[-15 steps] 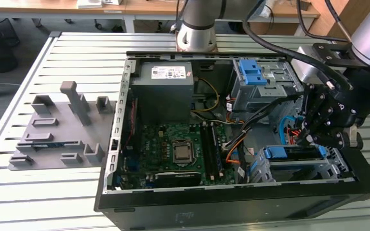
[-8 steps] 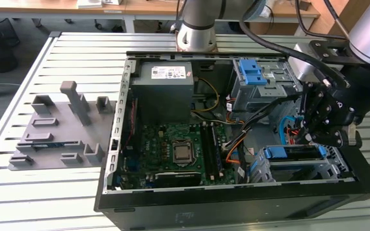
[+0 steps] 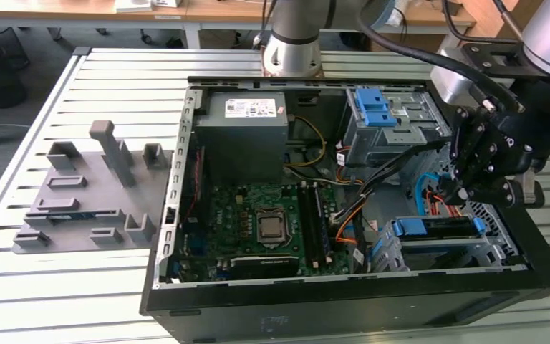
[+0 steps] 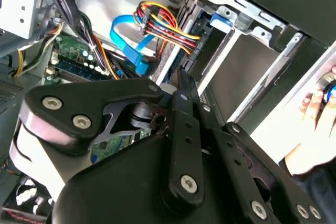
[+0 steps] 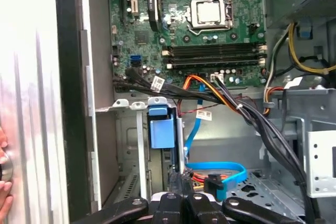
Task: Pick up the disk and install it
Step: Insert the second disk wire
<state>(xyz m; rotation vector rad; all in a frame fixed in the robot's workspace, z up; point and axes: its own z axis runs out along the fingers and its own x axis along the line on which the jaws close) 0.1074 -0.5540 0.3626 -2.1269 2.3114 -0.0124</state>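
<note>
The disk [image 3: 435, 228] lies in the lower drive cage [image 3: 447, 256] of the open computer case [image 3: 351, 304], its long axis running across the exterior view. Its blue bracket end [image 5: 160, 129] faces the motherboard [image 3: 266, 215]. The pincer [image 3: 466, 195] hangs just above the disk's opposite end, toward the exterior view's right. It is closed.

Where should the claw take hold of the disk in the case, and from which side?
Probably by the blue bracket's end tab, coming from above through the case's open side: the disk sits in its grey cage, whose walls cover the other faces.
</note>
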